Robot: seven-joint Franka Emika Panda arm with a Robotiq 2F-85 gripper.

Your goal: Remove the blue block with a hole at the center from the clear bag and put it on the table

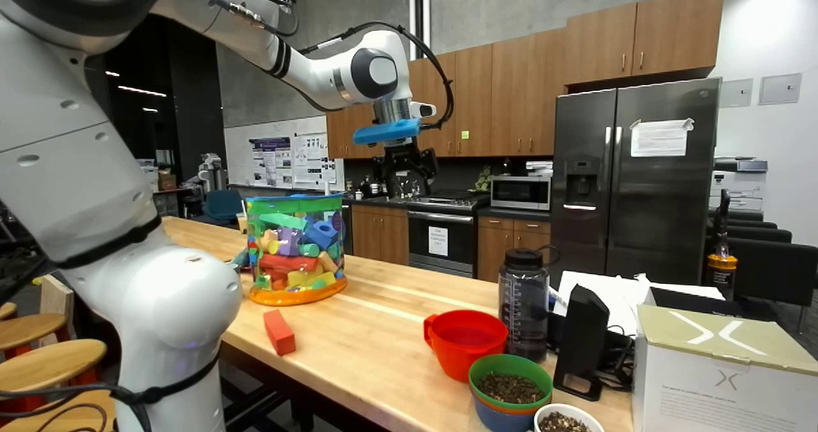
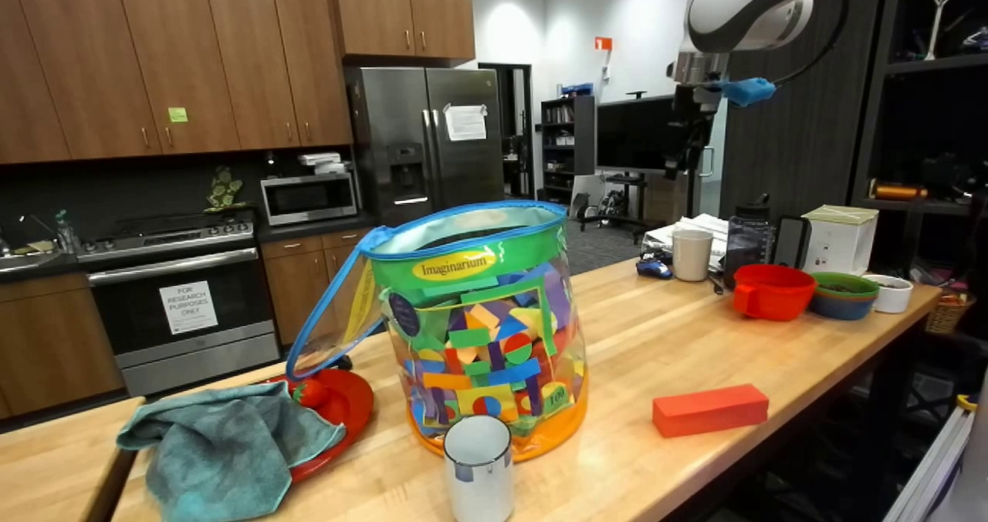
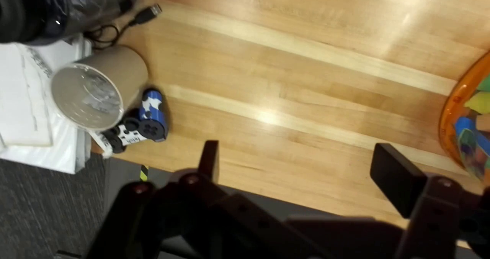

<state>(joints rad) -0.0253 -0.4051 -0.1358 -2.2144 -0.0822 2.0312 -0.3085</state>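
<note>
My pincer (image 3: 300, 169) is released, its two black pads (image 3: 396, 178) spread well apart, and between them I see the wood of the butcher-block table (image 1: 364, 330). I hold it raised above that top, off to one side of the clear Imaginarium bag (image 2: 455, 267) and apart from it. In my wrist view the bag shows only partly, its orange base (image 3: 448, 113) and some coloured blocks (image 3: 480, 102) lying beyond one pad.

The blue block (image 1: 321, 232), with what looks like a hole in its face, sits inside the bag, high in the pile, visible through the clear wall. The bag stands upright, its mouth uncovered and its blue-edged lid (image 2: 359, 298) hanging outward from the rim.

Near the bag, but apart from it, lies a red-orange oblong block (image 2: 710, 410). Just beside the bag stands a white mug (image 2: 478, 483); whether they touch I cannot tell. Also beside the bag, a teal cloth (image 2: 224, 445) drapes partly over a red plate (image 2: 351, 406). Well apart from the bag are a red handled bowl (image 1: 470, 339), a black-capped water bottle (image 1: 524, 304) and a game controller (image 3: 153, 115).
</note>
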